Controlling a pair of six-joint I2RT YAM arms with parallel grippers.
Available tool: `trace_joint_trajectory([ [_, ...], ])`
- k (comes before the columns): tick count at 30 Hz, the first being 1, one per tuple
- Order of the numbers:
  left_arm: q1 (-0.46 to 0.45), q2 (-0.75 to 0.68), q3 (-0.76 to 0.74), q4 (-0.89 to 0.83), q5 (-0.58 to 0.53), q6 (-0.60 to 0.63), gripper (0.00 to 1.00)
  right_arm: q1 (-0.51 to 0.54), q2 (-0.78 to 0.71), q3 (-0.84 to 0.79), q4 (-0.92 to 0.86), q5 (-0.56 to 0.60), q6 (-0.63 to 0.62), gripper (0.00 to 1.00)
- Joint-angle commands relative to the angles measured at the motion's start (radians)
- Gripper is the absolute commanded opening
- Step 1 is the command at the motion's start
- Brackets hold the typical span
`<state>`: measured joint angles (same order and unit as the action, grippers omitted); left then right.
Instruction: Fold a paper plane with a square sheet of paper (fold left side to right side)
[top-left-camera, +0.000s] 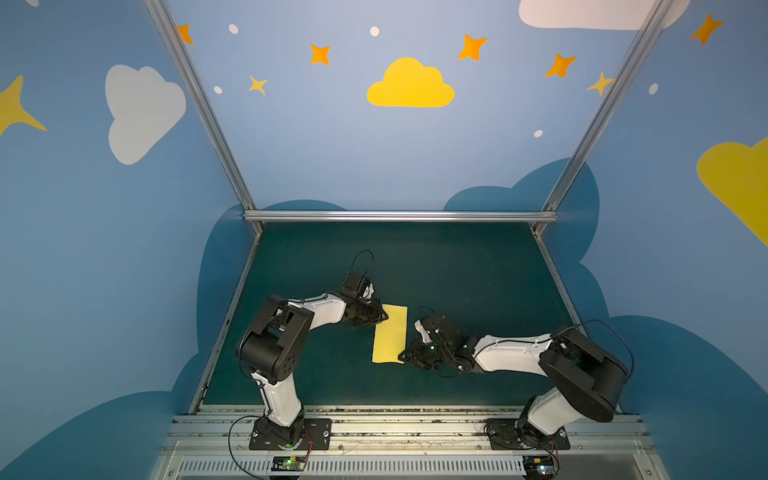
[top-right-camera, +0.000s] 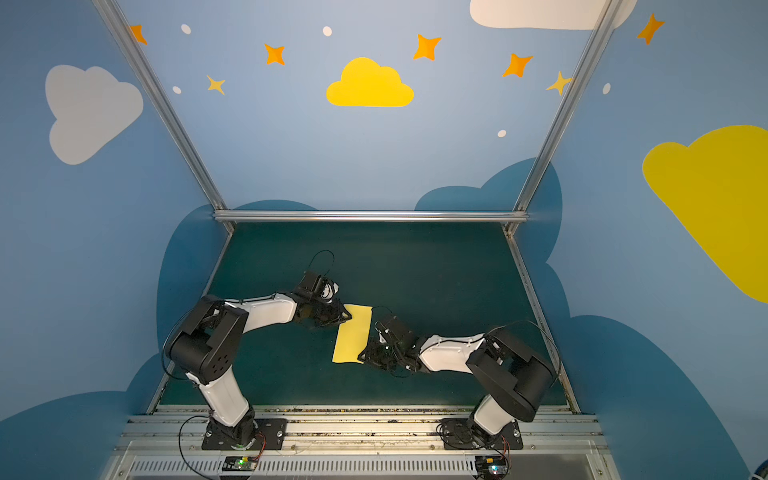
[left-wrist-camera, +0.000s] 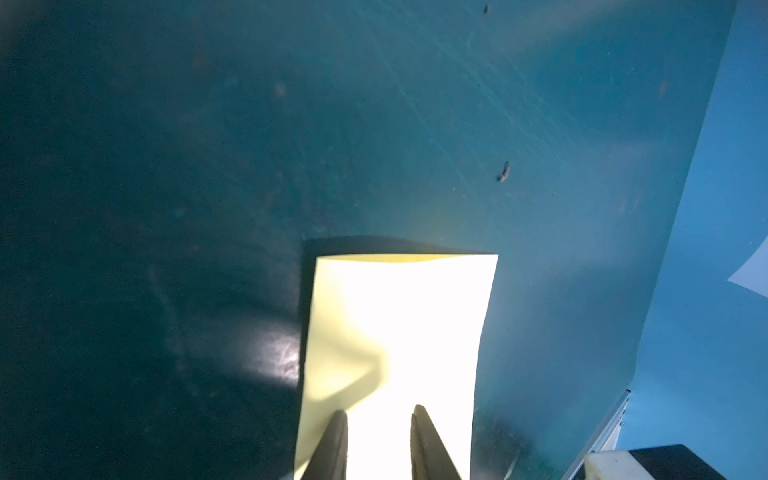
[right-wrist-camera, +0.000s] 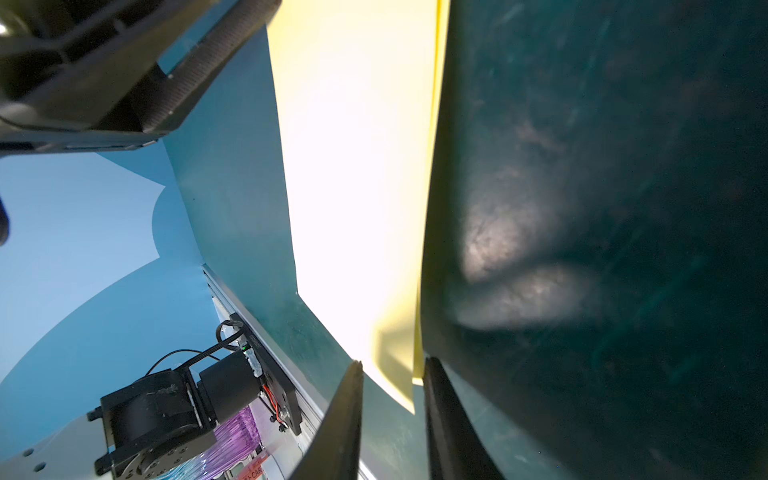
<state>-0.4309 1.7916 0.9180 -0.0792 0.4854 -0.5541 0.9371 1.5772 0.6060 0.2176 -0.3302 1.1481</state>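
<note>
Paper (top-left-camera: 390, 334) lies halved on the surface (top-left-camera: 457, 270); the plane folds remain. Both part-open, clamping nothing: left pincer (top-left-camera: 384, 318) on its 11 o'clock corner, right pincer (top-left-camera: 402, 356) astride its 5 o'clock corner.

Both top views are looking down from up high over the front edge of the worktop (top-left-camera: 457, 266), facing the back wall (top-left-camera: 332, 145), seeing almost the same thing. Wrist cams are riding right behind the left gripper (left-wrist-camera: 379, 409) and right gripper (right-wrist-camera: 395, 360), super close to the folded paper sheet (left-wrist-camera: 399, 324) all four are sharing.
</note>
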Motion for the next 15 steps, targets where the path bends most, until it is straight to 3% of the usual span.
trace_joint_trajectory([
  [1, 0.003, 0.007, -0.022, -0.014, -0.019, 0.014, 0.27, 0.006, -0.019, -0.006, -0.024, 0.011, 0.002, 0.23],
  [15, 0.007, 0.005, -0.024, -0.012, -0.016, 0.012, 0.27, 0.009, -0.032, -0.006, -0.038, 0.016, -0.001, 0.19],
])
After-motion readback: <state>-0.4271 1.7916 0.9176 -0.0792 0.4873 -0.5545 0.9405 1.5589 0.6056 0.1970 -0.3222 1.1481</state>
